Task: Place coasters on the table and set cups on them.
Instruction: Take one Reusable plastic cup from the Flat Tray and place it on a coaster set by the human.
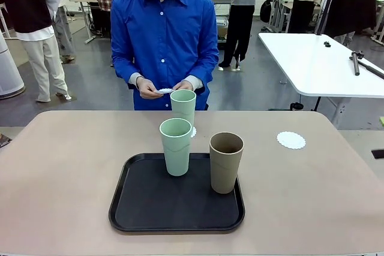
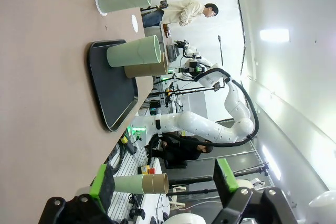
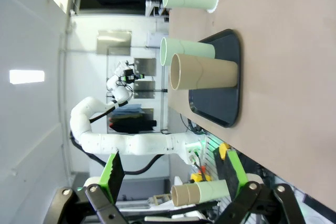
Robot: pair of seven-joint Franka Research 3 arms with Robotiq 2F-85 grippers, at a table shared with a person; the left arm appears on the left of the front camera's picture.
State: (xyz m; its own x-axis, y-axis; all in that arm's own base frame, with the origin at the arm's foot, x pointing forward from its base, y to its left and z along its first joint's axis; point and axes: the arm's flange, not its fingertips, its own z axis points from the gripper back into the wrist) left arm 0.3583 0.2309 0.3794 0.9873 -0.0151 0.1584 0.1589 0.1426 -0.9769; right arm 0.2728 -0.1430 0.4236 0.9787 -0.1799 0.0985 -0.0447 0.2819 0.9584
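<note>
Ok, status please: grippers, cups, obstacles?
Left gripper, right gripper open, empty. Far mint cup on a coaster; near mint cup, brown cup on black tray. Bare coaster; person's hands hold third coaster.

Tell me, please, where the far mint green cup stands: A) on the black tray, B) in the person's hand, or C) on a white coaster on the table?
C: the far mint cup stands beyond the tray on the table, with the lacy edge of a coaster showing under its base.

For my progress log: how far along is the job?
Done: one mint cup stands on a coaster; a second coaster lies bare. In hand: the person holds a third coaster. Left: another mint cup and the brown cup wait on the black tray.
</note>
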